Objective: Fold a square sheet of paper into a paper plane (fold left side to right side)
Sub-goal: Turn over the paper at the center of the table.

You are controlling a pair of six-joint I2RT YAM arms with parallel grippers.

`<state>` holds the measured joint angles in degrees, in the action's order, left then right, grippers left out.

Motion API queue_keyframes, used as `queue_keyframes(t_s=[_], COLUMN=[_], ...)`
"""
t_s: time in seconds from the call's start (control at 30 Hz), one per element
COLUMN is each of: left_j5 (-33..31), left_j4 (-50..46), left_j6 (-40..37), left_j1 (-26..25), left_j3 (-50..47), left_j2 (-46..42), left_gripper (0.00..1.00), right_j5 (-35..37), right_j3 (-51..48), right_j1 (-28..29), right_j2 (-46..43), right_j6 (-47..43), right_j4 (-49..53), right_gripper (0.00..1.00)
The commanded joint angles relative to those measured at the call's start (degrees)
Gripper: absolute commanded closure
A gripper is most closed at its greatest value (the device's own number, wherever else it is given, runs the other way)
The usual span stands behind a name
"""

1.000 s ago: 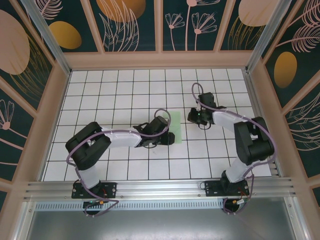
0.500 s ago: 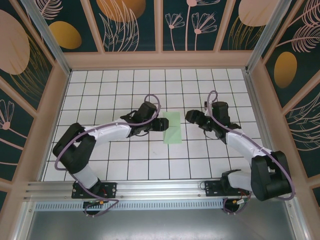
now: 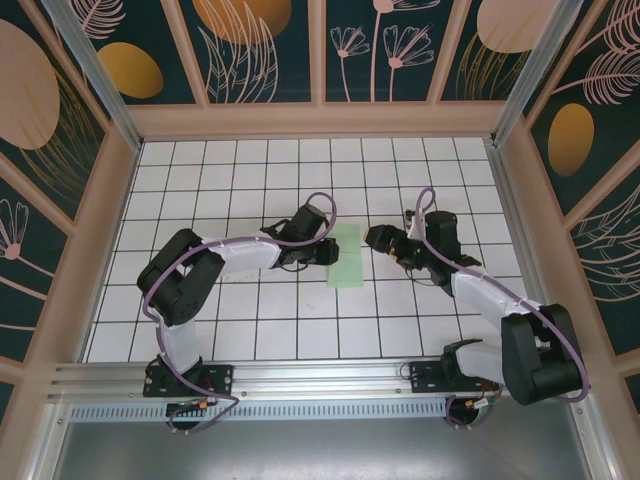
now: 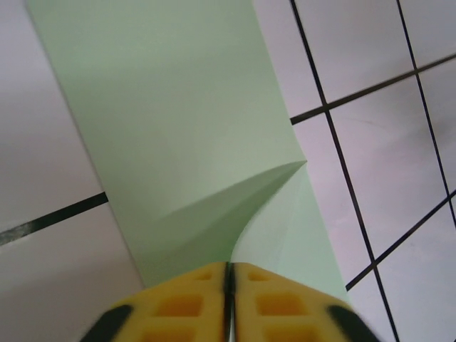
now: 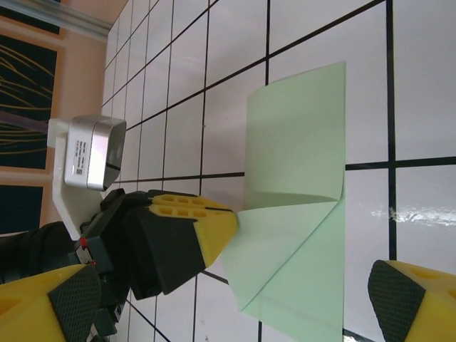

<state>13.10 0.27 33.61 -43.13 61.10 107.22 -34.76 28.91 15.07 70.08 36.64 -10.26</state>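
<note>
From above: thin pale mint-green sheet of paper point(image 3: 347, 262), folded to a narrow strip, flat on the white grid-tiled counter point(image 3: 250, 330) near its middle. Black-and-yellow left claw point(image 3: 326, 250) at the strip's left edge, arm bent in from the left. Black right claw point(image 3: 384, 240) just beside the strip's right edge, apart from it, arm curving in from the right. At the left wrist: sheet of paper point(image 4: 171, 121) stretching away across the tiles, one layer lifted near the bottom into a curved flap running to a point at the right edge. Left claw point(image 4: 229, 274) clenched, yellow fingers point(image 4: 274, 299) pressed together with the lifted paper edge pinched between them. At the right wrist: sheet of paper point(image 5: 299, 157) lying across black grid lines, a slanted flap raised over its lower part. Left claw point(image 5: 226, 226) gripping that flap at the paper's left edge, a grey camera box point(image 5: 91, 152) on its wrist. Right claw point(image 5: 231, 285) released, yellow fingers with black pads point(image 5: 60, 299) spread wide at both lower corners, clear of the paper.
</note>
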Motion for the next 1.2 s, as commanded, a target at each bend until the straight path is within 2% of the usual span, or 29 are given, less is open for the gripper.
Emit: queue_keyframes(t_s=[0.0,0.07,0.2,0.47,0.73,1.17], left_j5=[-0.38,-1.31,-1.85,-2.74,-2.73,-3.04], left_j4=[1.18,1.30,2.34,2.17,2.47,1.75], left_j6=[-0.39,-0.14,0.65,1.11,1.63,1.73], left_j1=[0.12,0.23,0.32,0.31,0.32,0.41], left_j3=[-0.44,-1.60,-3.45,-4.15,-4.24,-4.02], left_j2=[-2.87,-4.48,-6.87,-7.70,-7.55,-6.78], left_gripper=[0.99,1.00,0.98,0.95,0.95,0.94], right_j5=[-3.71,-5.42,-7.87,-8.66,-9.10,-9.81], right_j3=[-1.13,-1.36,-1.23,0.70,2.75,6.52], right_j1=[-0.28,-0.06,1.07,3.71,4.78,6.83], right_j2=[1.33,2.67,6.22,12.81,19.17,27.55], right_j6=[0.80,0.86,0.80,1.64,2.97,3.69], right_j4=[-3.76,-5.09,-7.76,-11.00,-15.30,-18.51], right_gripper=[0.01,0.02,0.11,0.25,0.31,0.48])
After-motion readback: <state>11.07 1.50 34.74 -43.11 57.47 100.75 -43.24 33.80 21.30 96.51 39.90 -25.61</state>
